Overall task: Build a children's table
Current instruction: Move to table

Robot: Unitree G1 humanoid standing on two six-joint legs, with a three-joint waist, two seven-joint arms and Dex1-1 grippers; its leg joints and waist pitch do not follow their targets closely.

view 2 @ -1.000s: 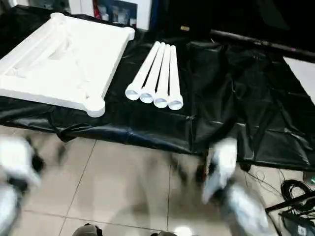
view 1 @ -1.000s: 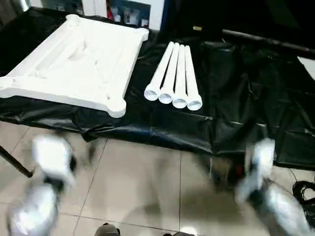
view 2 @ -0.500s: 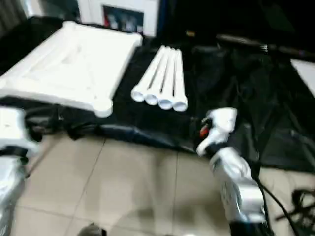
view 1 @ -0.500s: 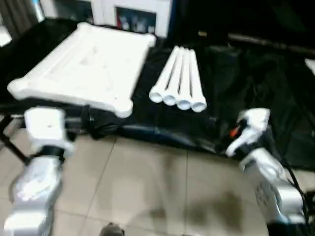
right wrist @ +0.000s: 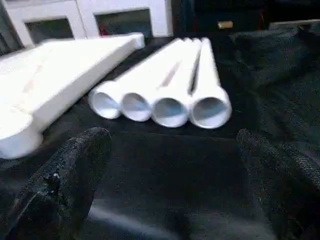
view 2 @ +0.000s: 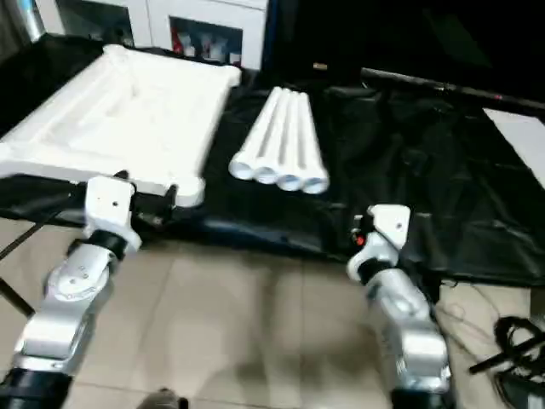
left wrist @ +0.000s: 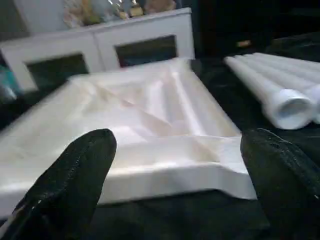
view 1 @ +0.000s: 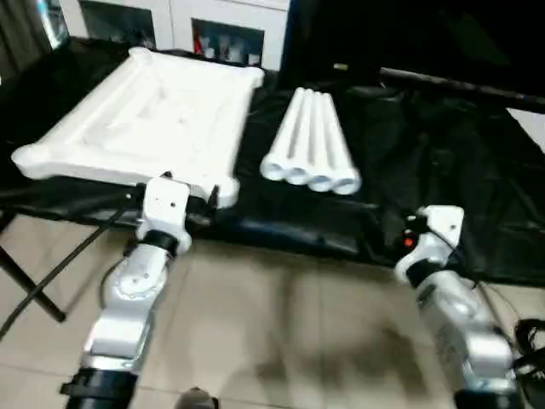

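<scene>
The white table top (view 1: pixel 162 119) lies ribbed side up on the left of the black-covered bench, with round sockets at its corners. Four white tapered legs (view 1: pixel 312 145) lie side by side to its right, hollow ends facing me. My left gripper (left wrist: pixel 175 200) is open at the bench's front edge, just before the top's near right corner socket (view 1: pixel 223 186), with nothing between its fingers (left wrist: pixel 75 175). My right gripper (right wrist: pixel 170 185) is also open and holds nothing. It hangs at the bench's front edge, in front of the legs' open ends (right wrist: pixel 160 107) and a little to their right.
A black crinkled cloth (view 1: pixel 426 145) covers the bench. A white glass-door cabinet (view 1: pixel 213 30) stands behind it. A dark pole (view 1: pixel 460 81) lies at the back right. Tiled floor (view 1: pixel 281 332) lies below, with cables (view 1: pixel 528 332) at the lower right and a black stand leg (view 1: pixel 25 290) at the left.
Both arms have moved in to the bench's front edge, the left towards the table top and the right towards the legs. The head camera has shifted too.
</scene>
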